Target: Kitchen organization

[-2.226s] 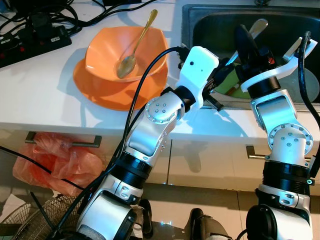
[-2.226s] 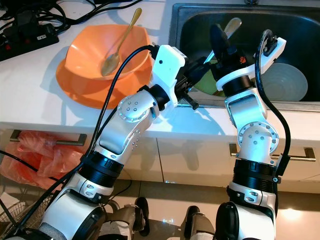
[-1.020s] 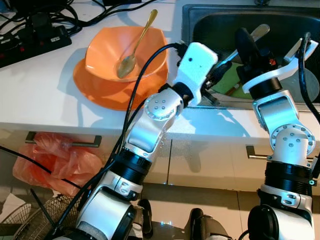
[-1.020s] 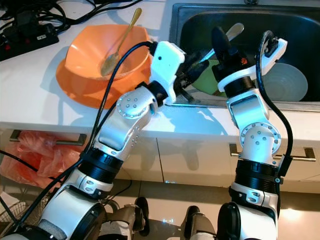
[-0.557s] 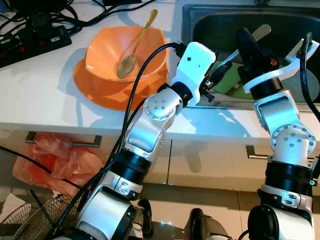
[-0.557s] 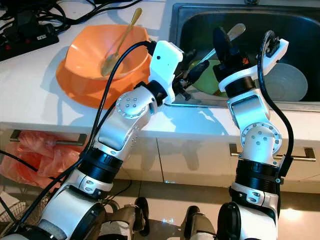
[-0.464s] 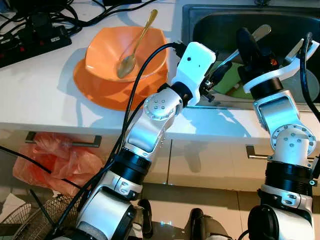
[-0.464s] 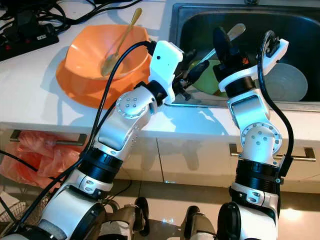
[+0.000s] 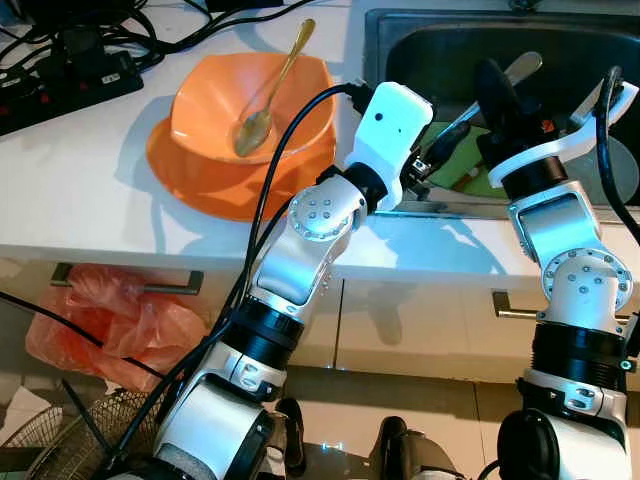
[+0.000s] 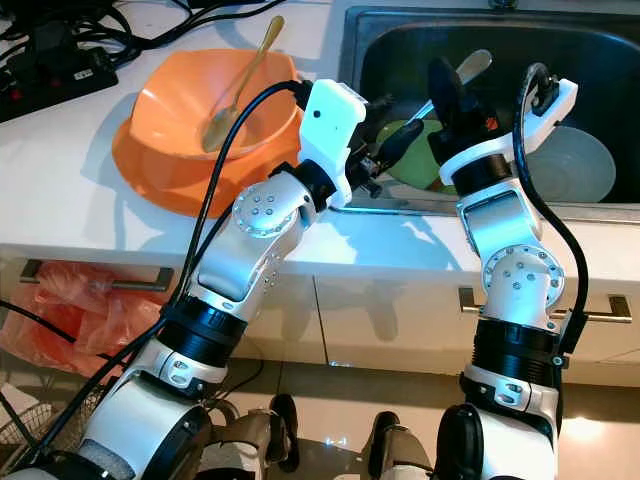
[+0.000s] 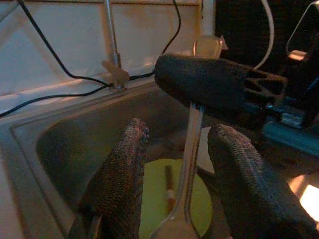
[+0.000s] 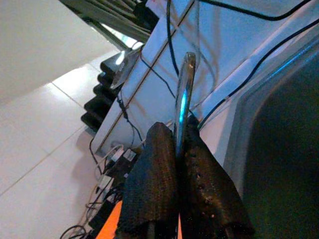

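A silver spoon (image 9: 519, 63) is held tilted above the steel sink (image 9: 420, 45), my right gripper (image 9: 493, 85) shut on its handle (image 12: 184, 84). My left gripper (image 10: 388, 125) is open at the sink's near left corner, its two fingers either side of the spoon's lower shaft (image 11: 192, 139), not closed on it. Below them lies a green plate (image 11: 159, 199) in the sink. On the white counter to the left stands an orange bowl (image 9: 215, 100) on an orange plate (image 9: 190, 185), with a gold spoon (image 9: 272, 82) resting in the bowl.
A white dish (image 10: 572, 165) lies in the sink's right part. A black power strip (image 9: 70, 75) with cables is at the counter's back left. A red plastic bag (image 9: 110, 320) hangs below at a drawer handle, and a wire fan guard (image 9: 60, 440) stands on the floor.
My left gripper has reached a little further over the sink edge, bringing its fingers around the spoon's shaft. The right gripper and spoon have shifted only slightly.
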`<state>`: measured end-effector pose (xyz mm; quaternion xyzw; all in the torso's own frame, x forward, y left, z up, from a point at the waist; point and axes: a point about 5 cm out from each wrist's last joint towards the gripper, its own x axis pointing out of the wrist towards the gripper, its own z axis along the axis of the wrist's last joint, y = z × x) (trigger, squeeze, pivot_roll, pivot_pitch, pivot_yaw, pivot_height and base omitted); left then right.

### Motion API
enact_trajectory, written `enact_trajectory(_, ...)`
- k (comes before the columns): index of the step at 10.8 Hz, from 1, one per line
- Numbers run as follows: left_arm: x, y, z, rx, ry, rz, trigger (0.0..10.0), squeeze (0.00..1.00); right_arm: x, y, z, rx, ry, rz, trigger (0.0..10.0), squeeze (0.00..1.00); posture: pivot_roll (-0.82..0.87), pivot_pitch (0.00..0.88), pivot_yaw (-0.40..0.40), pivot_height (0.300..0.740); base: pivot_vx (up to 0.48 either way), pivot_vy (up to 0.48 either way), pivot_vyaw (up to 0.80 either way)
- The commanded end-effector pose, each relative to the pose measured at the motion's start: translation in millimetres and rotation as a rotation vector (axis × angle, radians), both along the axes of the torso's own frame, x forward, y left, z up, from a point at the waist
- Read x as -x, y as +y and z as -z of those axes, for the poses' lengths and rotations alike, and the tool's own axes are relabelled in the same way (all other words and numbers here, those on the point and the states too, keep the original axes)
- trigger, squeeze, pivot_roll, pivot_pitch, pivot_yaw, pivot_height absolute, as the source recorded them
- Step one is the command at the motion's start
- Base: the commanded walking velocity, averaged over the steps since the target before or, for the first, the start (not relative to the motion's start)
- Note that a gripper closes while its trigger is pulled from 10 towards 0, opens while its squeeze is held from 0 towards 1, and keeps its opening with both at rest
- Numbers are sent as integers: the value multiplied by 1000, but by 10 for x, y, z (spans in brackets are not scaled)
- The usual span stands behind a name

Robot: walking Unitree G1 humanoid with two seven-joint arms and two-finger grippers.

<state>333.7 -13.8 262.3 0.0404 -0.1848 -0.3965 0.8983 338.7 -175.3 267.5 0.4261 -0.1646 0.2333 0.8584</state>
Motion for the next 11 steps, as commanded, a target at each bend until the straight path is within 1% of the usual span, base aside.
enact_trajectory(1, 42, -4, -31, 34, -11, 21, 10000, 0, -9, -84, 3, -4, 10, 40, 0, 0, 50, 221, 31, 740, 0, 0, 0)
enact_trajectory(3, 44, 0, -42, 42, -14, 23, 10000, 0, -20, -176, -42, -17, 3, 77, 0, 0, 49, 223, 30, 740, 0, 0, 0)
enact_trajectory(11, 44, 0, -42, 42, -14, 23, 10000, 0, -20, -176, -42, -17, 3, 77, 0, 0, 49, 223, 30, 740, 0, 0, 0)
